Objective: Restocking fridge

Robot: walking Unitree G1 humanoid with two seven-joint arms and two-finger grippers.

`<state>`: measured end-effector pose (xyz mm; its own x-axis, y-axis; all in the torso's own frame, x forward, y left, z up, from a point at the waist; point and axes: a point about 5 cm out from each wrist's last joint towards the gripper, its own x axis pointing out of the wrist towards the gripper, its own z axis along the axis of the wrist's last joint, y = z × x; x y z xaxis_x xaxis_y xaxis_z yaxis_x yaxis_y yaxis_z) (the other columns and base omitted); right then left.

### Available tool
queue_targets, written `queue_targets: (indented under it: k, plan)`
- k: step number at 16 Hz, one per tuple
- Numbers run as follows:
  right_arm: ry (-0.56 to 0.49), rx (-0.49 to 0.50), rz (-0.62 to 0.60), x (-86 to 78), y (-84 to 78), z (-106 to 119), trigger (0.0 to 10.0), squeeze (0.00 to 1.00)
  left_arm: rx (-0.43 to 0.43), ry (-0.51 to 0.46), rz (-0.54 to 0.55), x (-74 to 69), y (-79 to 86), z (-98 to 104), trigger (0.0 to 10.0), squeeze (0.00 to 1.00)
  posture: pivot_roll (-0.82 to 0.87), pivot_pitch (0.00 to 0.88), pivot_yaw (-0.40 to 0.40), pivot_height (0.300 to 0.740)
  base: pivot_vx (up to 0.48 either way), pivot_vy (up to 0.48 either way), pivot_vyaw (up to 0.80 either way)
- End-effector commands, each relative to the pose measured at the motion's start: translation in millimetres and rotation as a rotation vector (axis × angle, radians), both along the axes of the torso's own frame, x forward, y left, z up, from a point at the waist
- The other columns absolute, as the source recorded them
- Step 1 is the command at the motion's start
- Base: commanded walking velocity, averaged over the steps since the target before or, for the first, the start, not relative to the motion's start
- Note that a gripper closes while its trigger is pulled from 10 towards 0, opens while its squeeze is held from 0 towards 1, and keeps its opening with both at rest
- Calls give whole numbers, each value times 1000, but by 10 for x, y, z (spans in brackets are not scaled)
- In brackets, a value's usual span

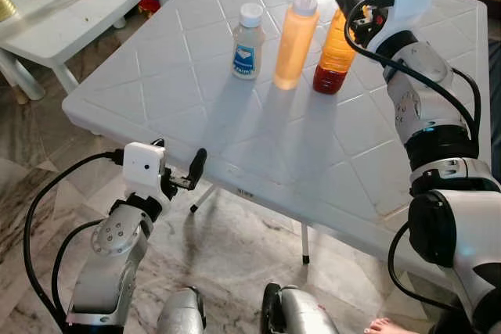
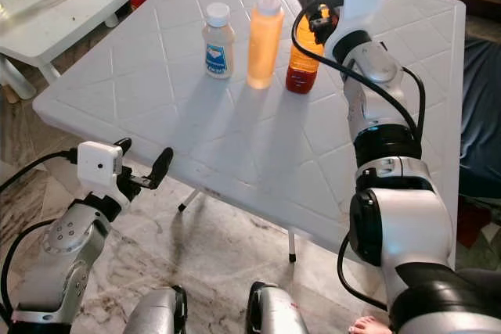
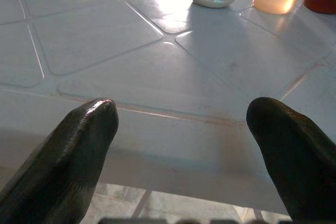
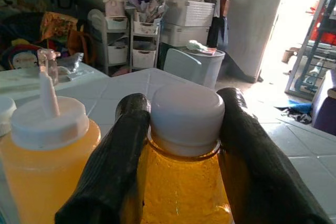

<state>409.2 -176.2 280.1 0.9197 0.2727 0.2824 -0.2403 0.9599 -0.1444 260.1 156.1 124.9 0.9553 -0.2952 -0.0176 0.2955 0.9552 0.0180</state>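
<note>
Sunlit white desk [image 1: 156,91] on a marble floor [image 1: 235,271]; smaller white table [image 1: 70,21] beside; storage drawers [image 4: 131,45] behind.
</note>
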Motion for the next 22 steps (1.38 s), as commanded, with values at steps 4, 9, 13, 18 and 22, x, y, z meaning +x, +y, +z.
queue_targets:
  k: [4,9,13,18,22]
  plan:
    - [64,31,-123,-82,-72,-147,0,0,31,50,12,9,30,-76,10000,0,134,215,-44,740,0,0,0]
    - [-9,70,-128,-543,129,-381,0,0,1,55,73,84,112,-94,10000,0,123,194,-56,740,0,0,0]
    - [33,89,-136,-1143,353,-736,10000,0,-11,57,70,118,119,-85,10000,0,95,175,-48,740,0,0,0]
    - [22,40,-81,-1262,460,-676,10000,0,-28,38,53,225,15,-62,10000,0,82,146,-57,740,0,188,0]
    - [54,30,-67,-1255,463,-710,10000,0,-32,34,60,226,2,-87,10000,0,82,138,-76,740,0,373,0]
